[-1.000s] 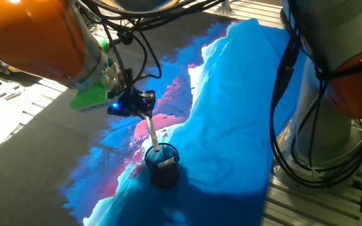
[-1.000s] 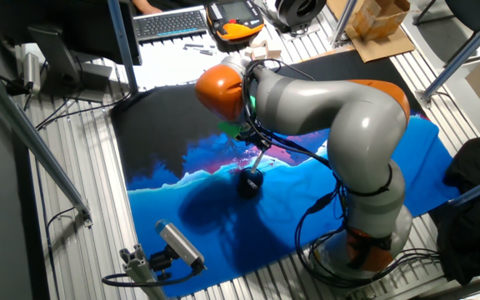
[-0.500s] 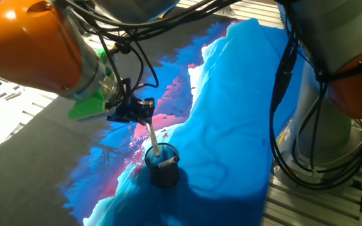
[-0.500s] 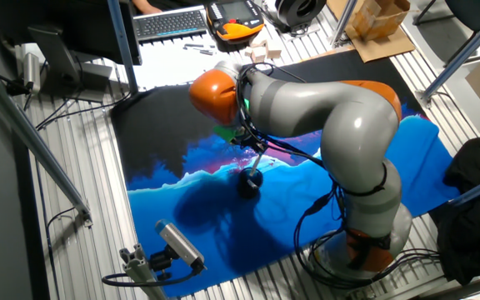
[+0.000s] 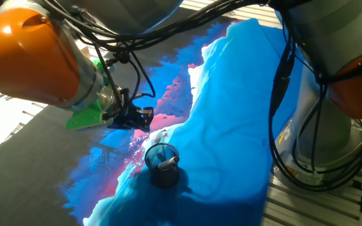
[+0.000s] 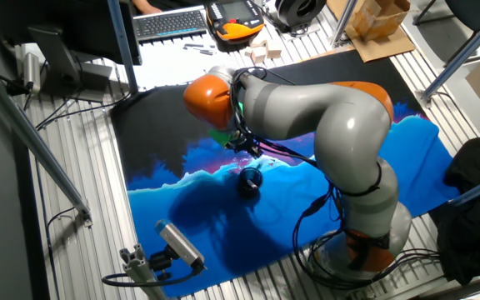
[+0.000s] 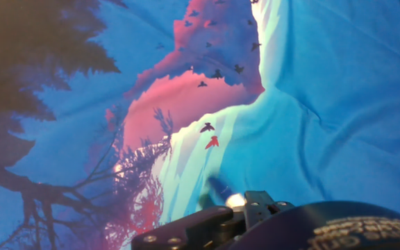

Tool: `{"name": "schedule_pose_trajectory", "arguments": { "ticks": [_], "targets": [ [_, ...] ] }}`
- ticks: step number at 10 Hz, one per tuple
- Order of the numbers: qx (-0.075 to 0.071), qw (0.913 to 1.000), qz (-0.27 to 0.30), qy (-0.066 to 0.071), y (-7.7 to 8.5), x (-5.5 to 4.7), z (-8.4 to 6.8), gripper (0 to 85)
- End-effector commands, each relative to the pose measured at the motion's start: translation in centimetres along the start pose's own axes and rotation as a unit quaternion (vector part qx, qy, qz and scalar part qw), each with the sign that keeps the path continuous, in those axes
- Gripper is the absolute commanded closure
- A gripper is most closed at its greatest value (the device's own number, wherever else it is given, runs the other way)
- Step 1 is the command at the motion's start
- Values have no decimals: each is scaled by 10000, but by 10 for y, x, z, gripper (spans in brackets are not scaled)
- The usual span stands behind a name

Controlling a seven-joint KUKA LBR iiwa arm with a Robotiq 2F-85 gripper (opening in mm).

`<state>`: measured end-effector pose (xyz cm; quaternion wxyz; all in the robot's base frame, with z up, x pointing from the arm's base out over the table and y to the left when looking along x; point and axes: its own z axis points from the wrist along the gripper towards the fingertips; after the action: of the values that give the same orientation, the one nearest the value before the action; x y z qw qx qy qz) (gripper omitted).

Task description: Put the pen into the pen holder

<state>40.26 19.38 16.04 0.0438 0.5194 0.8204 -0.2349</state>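
The pen holder (image 5: 161,166) is a small dark cup with a bluish rim, standing on the blue cloth; it also shows in the other fixed view (image 6: 249,180). A short whitish stick (image 5: 168,163) leans on its front rim. The pen does not show above the cup or in the fingers; I cannot tell whether it lies inside. My gripper (image 5: 141,118) hangs above and to the left of the cup, apart from it, with nothing between its fingers. The hand view shows only cloth and a dark part of the hand at its bottom edge.
The blue and pink printed cloth (image 5: 231,113) covers the pale slatted metal table and is wrinkled to the right of the cup. The arm's grey base (image 5: 332,125) with cables stands at the right. A keyboard (image 6: 170,22) lies at the far table edge.
The pen stood in the cup with my gripper shut on its top. Now it no longer shows, and my gripper has barely moved and is empty.
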Motion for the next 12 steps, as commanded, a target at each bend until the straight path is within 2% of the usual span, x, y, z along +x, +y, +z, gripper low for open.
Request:
{"name": "schedule_pose_trajectory", "arguments": {
  "ticks": [1,2,3,4,5,6,7,8,9,12],
  "targets": [
    [2,10000,2,0,0,0,0,850],
    [-36,10000,-30,22,0,-1,0,850],
    [-139,9998,-113,77,1,-5,2,850],
    [-214,9995,-225,109,1,-11,3,850],
    [-317,9987,-362,145,2,-22,6,850],
    [-514,9971,-494,268,1,-33,12,850],
    [-792,9934,-670,485,1,-44,19,680],
    [-997,9901,-746,655,1,-52,22,680],
    [-1023,9895,-773,674,2,-56,26,680],
    [-1039,9895,-668,756,5,-59,30,680]
  ]
}}
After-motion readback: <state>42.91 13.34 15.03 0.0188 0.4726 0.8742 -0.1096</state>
